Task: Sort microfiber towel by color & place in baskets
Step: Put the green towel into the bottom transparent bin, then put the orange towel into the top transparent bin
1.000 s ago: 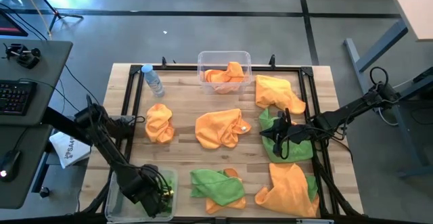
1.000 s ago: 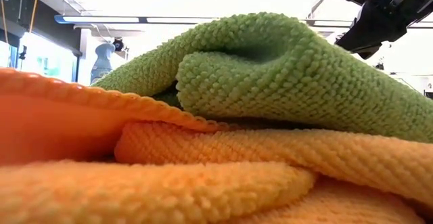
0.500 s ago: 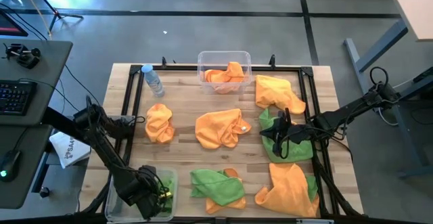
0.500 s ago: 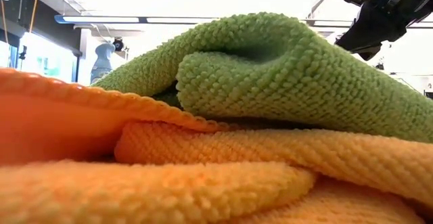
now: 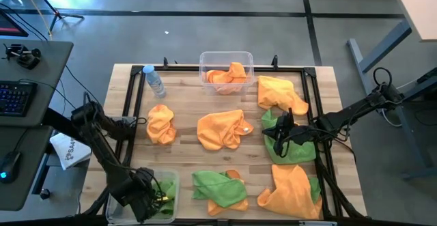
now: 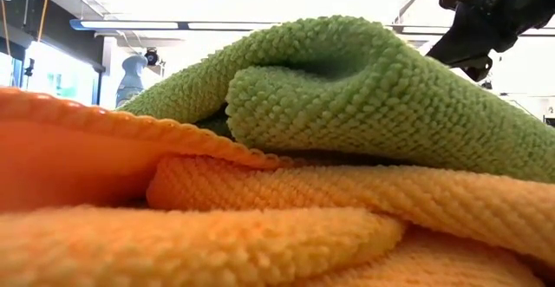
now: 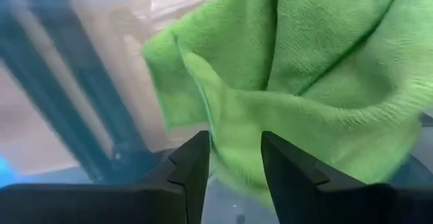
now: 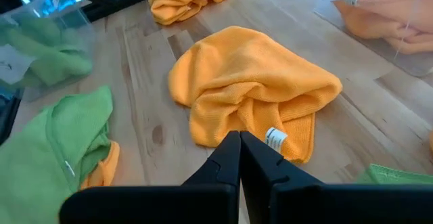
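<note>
My left gripper (image 5: pixel 146 196) points down over the clear basket (image 5: pixel 171 177) at the table's near left corner. It is open above a green towel (image 7: pixel 318 68) that lies crumpled in that basket. My right gripper (image 5: pixel 277 141) hangs shut above a green towel (image 5: pixel 292 151) at the right and points toward the middle orange towel (image 8: pixel 250 95). A second clear basket (image 5: pixel 203 61) at the far edge holds orange towels (image 5: pixel 227 75). More orange towels (image 5: pixel 160 124) (image 5: pixel 280 93) (image 5: pixel 290 190) and a green one (image 5: pixel 217 188) lie on the table.
A small water bottle (image 5: pixel 154 81) lies at the far left. A black rail frame (image 5: pixel 131 110) runs around the wooden top. A desk with a keyboard (image 5: pixel 15 97) stands beyond the left edge. In the low view a green towel (image 6: pixel 347 96) on an orange one fills the picture.
My left gripper has risen over the near left basket and shifted a little toward the table's left edge. More of the green towel in the basket now shows. My right gripper has rolled a little about its own axis without changing place.
</note>
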